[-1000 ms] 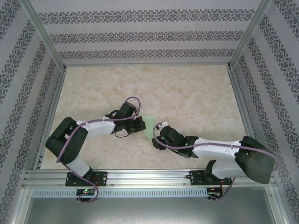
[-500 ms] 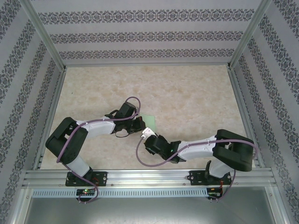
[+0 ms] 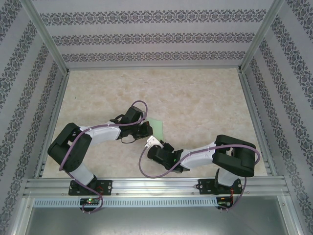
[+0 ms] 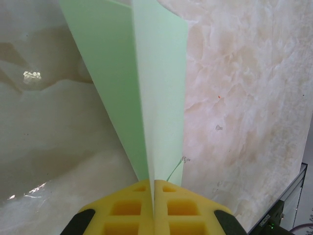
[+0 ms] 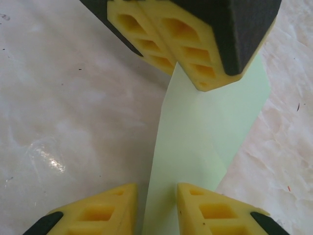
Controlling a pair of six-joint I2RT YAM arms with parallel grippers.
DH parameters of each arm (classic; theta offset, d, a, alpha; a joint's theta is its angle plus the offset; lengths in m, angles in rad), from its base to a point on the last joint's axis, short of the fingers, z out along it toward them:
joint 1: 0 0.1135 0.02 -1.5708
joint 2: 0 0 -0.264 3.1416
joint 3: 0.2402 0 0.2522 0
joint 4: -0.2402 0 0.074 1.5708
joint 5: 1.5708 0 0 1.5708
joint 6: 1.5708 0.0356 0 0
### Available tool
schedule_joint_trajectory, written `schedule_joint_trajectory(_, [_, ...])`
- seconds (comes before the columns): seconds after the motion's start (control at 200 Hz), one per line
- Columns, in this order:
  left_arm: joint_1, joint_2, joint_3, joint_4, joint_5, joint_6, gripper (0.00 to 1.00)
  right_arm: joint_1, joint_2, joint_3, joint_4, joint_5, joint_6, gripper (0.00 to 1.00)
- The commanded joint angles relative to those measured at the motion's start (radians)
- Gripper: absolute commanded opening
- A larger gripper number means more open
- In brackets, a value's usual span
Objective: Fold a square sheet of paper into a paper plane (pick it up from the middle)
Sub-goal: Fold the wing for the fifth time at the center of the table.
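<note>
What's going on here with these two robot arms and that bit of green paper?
The two arms are working on a pale green paper, already creased down its middle, low over the marble-look table. The left pincer is shut on one end of the paper. The right pincer is open, its fingers straddling the opposite end without closing on it yet. It looks like a fold in progress.

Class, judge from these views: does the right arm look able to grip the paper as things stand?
Probably yes. The right gripper is open, and the paper appears to run into the gap between its fingers. The left gripper clamps the far end, leaving the near end free.
</note>
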Motion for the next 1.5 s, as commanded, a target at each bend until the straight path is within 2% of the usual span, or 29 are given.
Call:
schedule_joint_trajectory(0.0, [-0.012,0.013,0.01,-0.016,0.003,0.02,0.02,0.01,0.012,0.021,0.029,0.054,-0.011,0.24])
schedule_joint_trajectory(0.335, [-0.012,0.019,0.012,-0.017,0.008,0.022,0.02,0.008,0.037,0.016,0.052,0.067,0.008,0.13])
schedule_joint_trajectory(0.38, [-0.012,0.019,0.013,-0.022,0.006,0.024,0.02,0.008,0.04,0.015,0.055,0.066,0.012,0.06])
schedule_joint_trajectory(0.425, [-0.012,0.018,0.014,-0.023,0.006,0.024,0.03,0.009,0.04,0.013,0.056,0.062,0.015,0.04])
schedule_joint_trajectory(0.569, [-0.012,0.015,0.015,-0.029,0.0,0.025,0.06,0.009,0.046,0.011,0.056,0.032,0.036,0.0])
schedule_joint_trajectory(0.714, [-0.012,-0.007,0.016,-0.036,-0.01,0.034,0.14,-0.004,0.039,-0.012,0.092,-0.008,0.084,0.0])
schedule_joint_trajectory(0.769, [-0.01,-0.022,0.023,-0.067,-0.04,0.038,0.24,-0.017,0.027,-0.03,0.124,-0.049,0.11,0.0])
schedule_joint_trajectory(0.839, [-0.007,-0.041,0.027,-0.09,-0.059,0.051,0.28,-0.034,0.009,-0.053,0.165,-0.101,0.144,0.0])
schedule_joint_trajectory(0.894, [-0.006,-0.058,0.026,-0.105,-0.078,0.054,0.41,-0.057,-0.003,-0.074,0.205,-0.166,0.165,0.0])
schedule_joint_trajectory(0.979, [-0.001,-0.094,0.021,-0.127,-0.115,0.052,0.47,-0.096,-0.016,-0.107,0.275,-0.256,0.219,0.0])
schedule_joint_trajectory(1.029, [0.002,-0.124,0.016,-0.136,-0.143,0.05,0.57,-0.121,-0.016,-0.121,0.304,-0.319,0.238,0.0])
schedule_joint_trajectory(1.159, [0.005,-0.209,-0.01,-0.146,-0.207,0.046,0.66,-0.162,-0.019,-0.147,0.372,-0.411,0.291,0.0])
schedule_joint_trajectory(1.349, [0.007,-0.265,-0.027,-0.146,-0.226,0.066,0.68,-0.23,0.009,-0.179,0.489,-0.538,0.4,0.0])
schedule_joint_trajectory(1.494, [0.006,-0.277,-0.054,-0.103,-0.209,0.062,0.62,-0.279,0.02,-0.185,0.553,-0.643,0.474,0.0])
